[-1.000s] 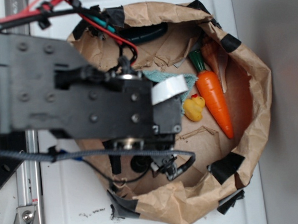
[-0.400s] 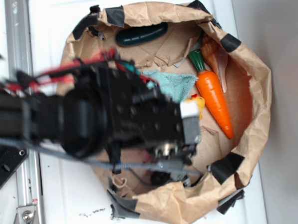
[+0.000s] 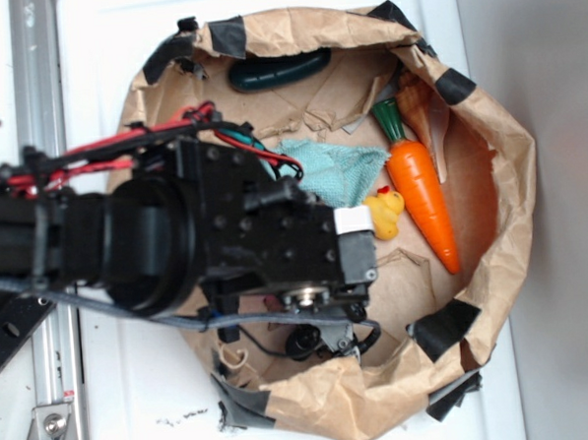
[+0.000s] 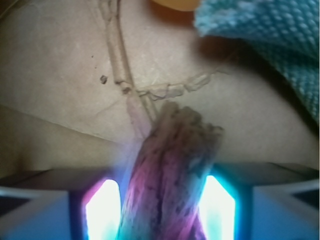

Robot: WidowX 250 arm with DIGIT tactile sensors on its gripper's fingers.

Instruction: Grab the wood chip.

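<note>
1. The wood chip (image 4: 170, 175) is seen clamped between the glowing pads (image 4: 102, 210) of the gripper (image 4: 161, 212).
2. The brown paper (image 4: 60, 75) lies just beneath, a teal cloth (image 4: 270, 45) beside.
3. The grasp is judged made; a straight lift is called for next.

wood chip (image 4: 170, 170) rough, fibrous, grainy; brown paper (image 3: 487, 141) matt, creased (black tape (image 3: 446, 326) patches); carrot (image 3: 426, 195) glossy smooth plastic; cloth (image 4: 270, 45) teal, coarse woven; duck (image 3: 384, 213) looks like smooth rubber
</note>
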